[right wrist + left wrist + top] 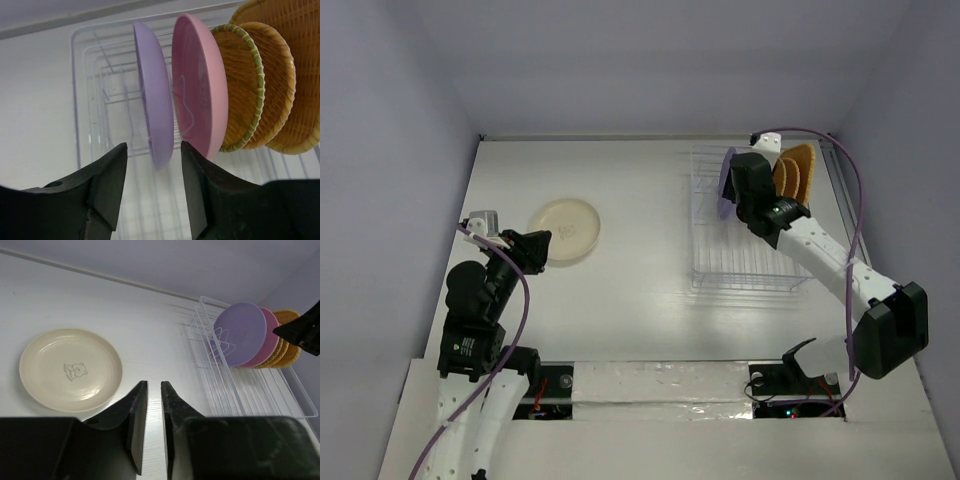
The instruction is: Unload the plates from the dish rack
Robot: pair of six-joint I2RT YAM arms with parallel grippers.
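The white wire dish rack (745,250) stands right of centre. It holds upright a lavender plate (155,95), a pink plate (200,85), two round orange woven plates (242,85) and a bigger orange one (302,70). My right gripper (152,150) is open above the rack. Its fingers straddle the lavender plate's edge without pressing on it. It also shows in the top view (730,198). A cream plate (564,230) lies flat on the table at the left. My left gripper (154,390) is beside it, jaws almost together and empty.
The white table (640,190) is walled in by pale panels at the back and sides. The rack's near slots (745,270) hold nothing. A purple cable (858,210) loops over the right arm near the right wall.
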